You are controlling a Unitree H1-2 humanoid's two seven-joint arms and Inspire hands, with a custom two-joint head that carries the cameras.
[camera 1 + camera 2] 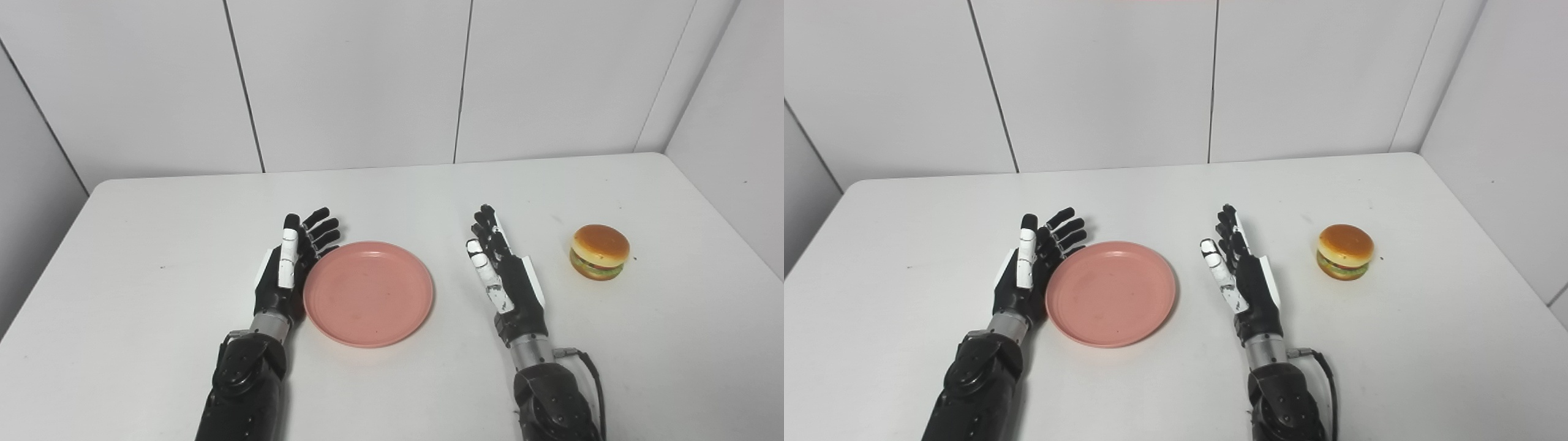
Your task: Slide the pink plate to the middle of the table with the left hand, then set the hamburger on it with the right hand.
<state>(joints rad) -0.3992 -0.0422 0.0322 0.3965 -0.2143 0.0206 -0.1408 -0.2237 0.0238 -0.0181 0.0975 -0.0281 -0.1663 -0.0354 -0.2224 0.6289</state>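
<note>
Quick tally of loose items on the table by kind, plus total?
plate: 1 (pink, nothing on it)
hamburger: 1
Total: 2

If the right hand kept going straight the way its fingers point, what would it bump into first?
Probably nothing on the table: the right hand points toward the far wall, with the hamburger off to its right. The way looks free.
</note>
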